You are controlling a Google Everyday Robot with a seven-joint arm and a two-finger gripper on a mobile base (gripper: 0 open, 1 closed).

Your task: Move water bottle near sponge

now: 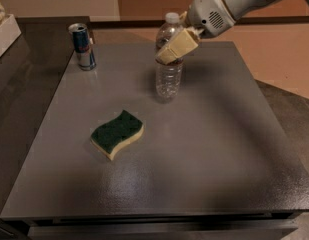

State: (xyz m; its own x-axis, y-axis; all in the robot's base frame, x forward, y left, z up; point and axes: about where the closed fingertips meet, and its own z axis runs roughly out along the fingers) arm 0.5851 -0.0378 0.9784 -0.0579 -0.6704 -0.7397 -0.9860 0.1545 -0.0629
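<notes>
I'm looking down on one grey bench (209, 149) that fills most of my view, with dark counter on the left side of it and tan floor behind. My one arm (229, 1), white and bulky, comes in from the top right corner. Its gripper (167, 54) sits over the far middle of the bench. The cream fingers (177, 45) are closed on the shoulder of the single water bottle (168, 76), one finger lying across its front. The bottle stands upright, white cap on top, and I can't tell if its base touches the bench. One sponge (117, 134) lies flat, green side up, nearer me and to the left, apart from the bottle. One blue-and-silver can (84, 46) stands at the far left corner.
</notes>
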